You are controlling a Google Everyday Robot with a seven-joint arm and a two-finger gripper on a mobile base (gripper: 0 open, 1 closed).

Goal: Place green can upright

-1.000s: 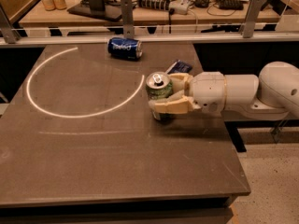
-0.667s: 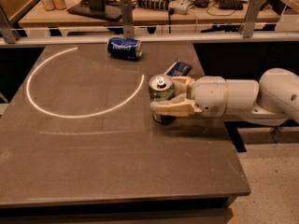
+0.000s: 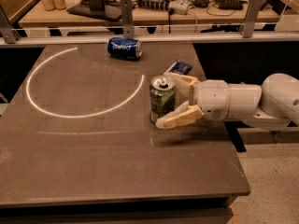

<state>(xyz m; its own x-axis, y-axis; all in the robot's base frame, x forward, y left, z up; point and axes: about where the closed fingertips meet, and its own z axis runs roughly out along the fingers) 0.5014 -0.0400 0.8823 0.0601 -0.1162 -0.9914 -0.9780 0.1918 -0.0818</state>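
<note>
The green can (image 3: 162,100) stands upright on the dark table (image 3: 93,143), right of the middle, with its silver top and pull tab facing up. My gripper (image 3: 171,101) reaches in from the right at can height. Its fingers are spread open on either side of the can. The near finger (image 3: 180,117) lies in front of the can's base and the far finger (image 3: 186,82) sits behind the can's right side. Neither finger looks pressed against the can.
A blue can (image 3: 124,48) lies on its side at the table's back. A blue packet (image 3: 177,67) lies behind the gripper. A white arc (image 3: 70,113) is marked on the tabletop. A metal rail (image 3: 140,37) and a cluttered bench stand behind. The table's right edge is close under the arm.
The fingers were closed around the green can and have now spread apart. The arm has drawn back slightly to the right. The can stays standing in place.
</note>
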